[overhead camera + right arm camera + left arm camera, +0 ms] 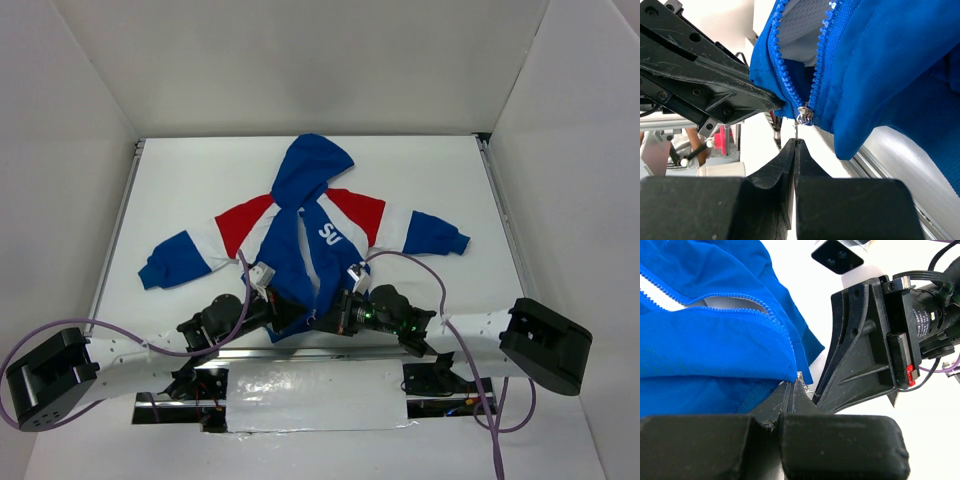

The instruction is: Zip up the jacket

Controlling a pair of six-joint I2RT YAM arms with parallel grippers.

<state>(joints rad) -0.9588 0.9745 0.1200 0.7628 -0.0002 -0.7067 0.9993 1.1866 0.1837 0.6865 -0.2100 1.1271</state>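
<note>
Jacket (300,235): small, royal blue body and hood, red and white bands across the sleeves, white lettering on the chest. Lies flat mid-table (440,170), hood away from the arms, hem toward the near edge. Front open; zipper teeth (786,80) part in a V above the slider (804,112) at the hem. Right gripper (796,145) pressed shut on the zipper pull (797,131). Left gripper (791,390) pinches the hem corner just beside it.

Jacket (295,250) was royal blue, red and white on a white table (430,170).
Sleeves (190,255) ran red, white, blue in bands; zip teeth (788,86) blue, slider (804,113) silver.
</note>
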